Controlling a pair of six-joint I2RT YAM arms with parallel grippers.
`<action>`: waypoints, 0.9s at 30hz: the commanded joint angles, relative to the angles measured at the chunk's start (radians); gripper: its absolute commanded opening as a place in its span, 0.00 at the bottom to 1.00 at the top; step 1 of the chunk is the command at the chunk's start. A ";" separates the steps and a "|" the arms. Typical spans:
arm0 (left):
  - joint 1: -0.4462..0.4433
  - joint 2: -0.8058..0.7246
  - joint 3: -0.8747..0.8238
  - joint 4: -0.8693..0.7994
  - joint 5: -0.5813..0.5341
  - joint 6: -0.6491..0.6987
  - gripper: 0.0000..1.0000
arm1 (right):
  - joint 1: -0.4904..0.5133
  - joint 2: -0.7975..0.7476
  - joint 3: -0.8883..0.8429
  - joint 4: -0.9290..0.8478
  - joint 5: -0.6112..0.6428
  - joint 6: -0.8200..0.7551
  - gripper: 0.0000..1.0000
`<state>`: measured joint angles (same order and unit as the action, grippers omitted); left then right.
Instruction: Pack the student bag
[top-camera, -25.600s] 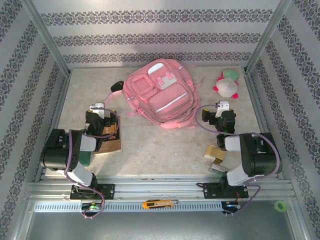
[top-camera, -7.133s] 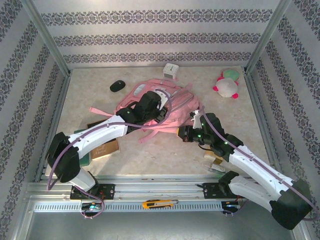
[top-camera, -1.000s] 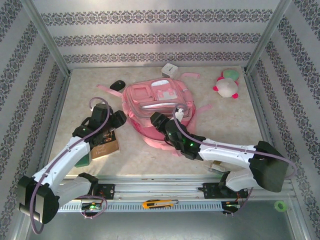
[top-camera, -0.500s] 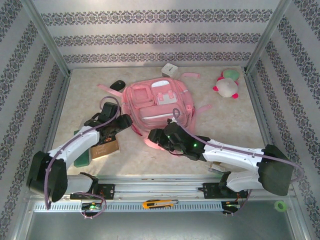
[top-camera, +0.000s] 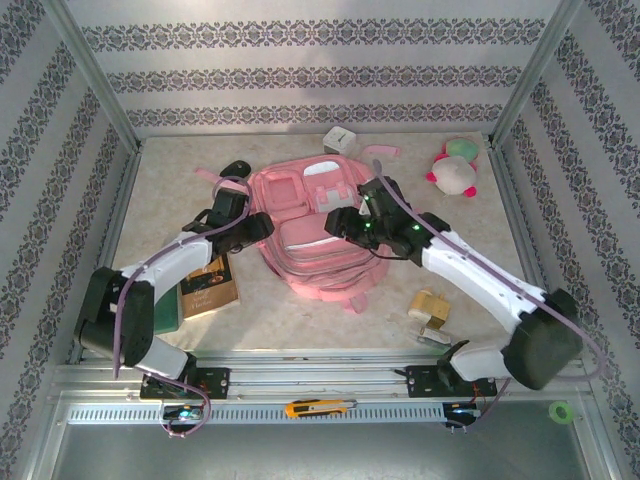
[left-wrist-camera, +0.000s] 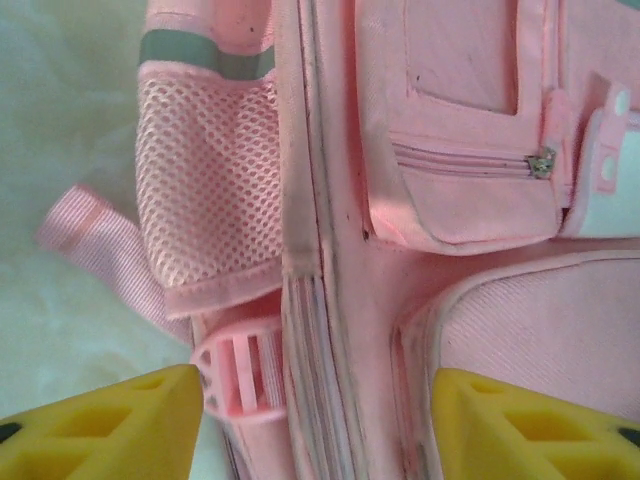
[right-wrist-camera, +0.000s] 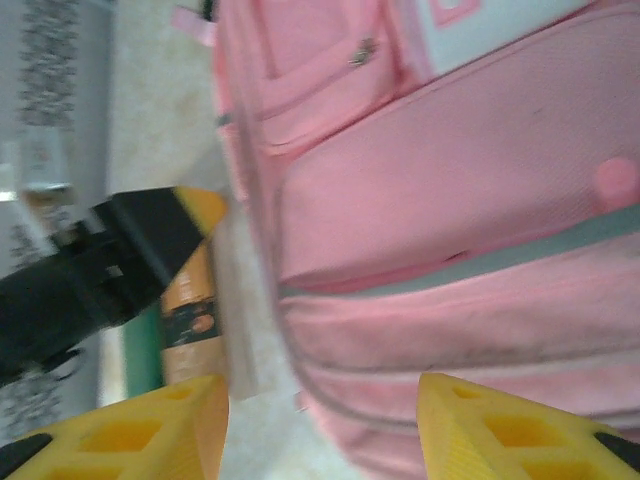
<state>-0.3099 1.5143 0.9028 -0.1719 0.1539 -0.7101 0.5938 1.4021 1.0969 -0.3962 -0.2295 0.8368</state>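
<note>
The student bag (top-camera: 315, 230), a big pink backpack with zipped front pockets, lies face up mid-table. My left gripper (top-camera: 252, 228) is at its left edge, open. In the left wrist view the gripper (left-wrist-camera: 315, 430) has its yellow fingers (left-wrist-camera: 110, 425) spread either side of the bag's side zip (left-wrist-camera: 305, 330) and a pink buckle (left-wrist-camera: 245, 365). My right gripper (top-camera: 343, 222) hovers over the bag's front pockets, open. In the right wrist view that gripper (right-wrist-camera: 320, 430) stands wide above the bag (right-wrist-camera: 470, 190), with the left gripper's black finger (right-wrist-camera: 150, 235) beyond the bag's edge.
A plush toy (top-camera: 455, 168) lies at the back right. A white box (top-camera: 341, 139) and a black mouse (top-camera: 235, 170) sit behind the bag. A brown book (top-camera: 208, 285) on a green one lies front left, and tan blocks (top-camera: 430, 305) front right.
My right gripper has swung from the bag's near edge up over its front pockets. My left gripper has moved in against the bag's left side, and the bag has shifted a little.
</note>
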 joint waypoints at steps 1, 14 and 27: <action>0.012 0.072 0.021 0.090 0.005 0.045 0.56 | -0.027 0.116 0.004 -0.015 -0.004 -0.106 0.51; -0.109 0.324 0.121 0.215 0.085 0.040 0.52 | -0.169 0.094 -0.293 0.032 0.054 -0.105 0.51; 0.090 -0.080 0.020 -0.160 0.117 0.034 0.63 | 0.022 0.012 0.105 -0.220 0.125 -0.157 0.52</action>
<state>-0.2768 1.5398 0.9600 -0.1478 0.2710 -0.6838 0.5438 1.4052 1.1149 -0.5770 -0.1345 0.6678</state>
